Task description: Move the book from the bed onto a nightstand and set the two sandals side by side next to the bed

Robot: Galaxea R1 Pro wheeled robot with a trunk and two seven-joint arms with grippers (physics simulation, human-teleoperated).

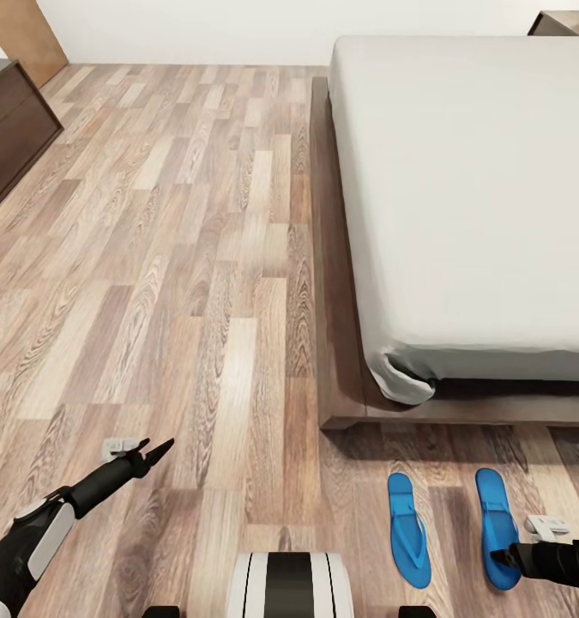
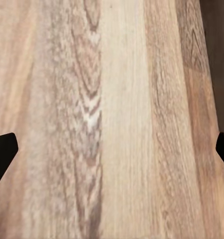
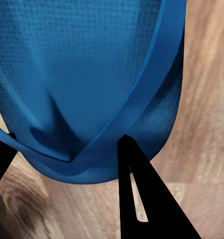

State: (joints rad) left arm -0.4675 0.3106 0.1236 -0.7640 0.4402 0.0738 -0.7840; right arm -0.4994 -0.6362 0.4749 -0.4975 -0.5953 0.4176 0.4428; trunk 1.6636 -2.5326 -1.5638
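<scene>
Two blue sandals lie on the wood floor by the foot of the bed (image 1: pixel 461 197), parallel and a hand's width apart: the left sandal (image 1: pixel 407 530) and the right sandal (image 1: pixel 497 525). My right gripper (image 1: pixel 501 557) holds the near end of the right sandal (image 3: pixel 87 74). Its fingers (image 3: pixel 142 199) are apart, straddling the spot where the straps meet. Far to the left, my left gripper (image 1: pixel 158 450) hangs open above bare floor, its fingertips (image 2: pixel 2 154) at the edges of the left wrist view. The book is out of view.
The bed's dark wooden frame (image 1: pixel 340 378) juts out just beyond the sandals. A long dark cabinet (image 1: pixel 6 129) stands at the far left by a tan door (image 1: pixel 23 34). A corner of a nightstand (image 1: pixel 563 21) shows at the top right. Open floor spreads left of the bed.
</scene>
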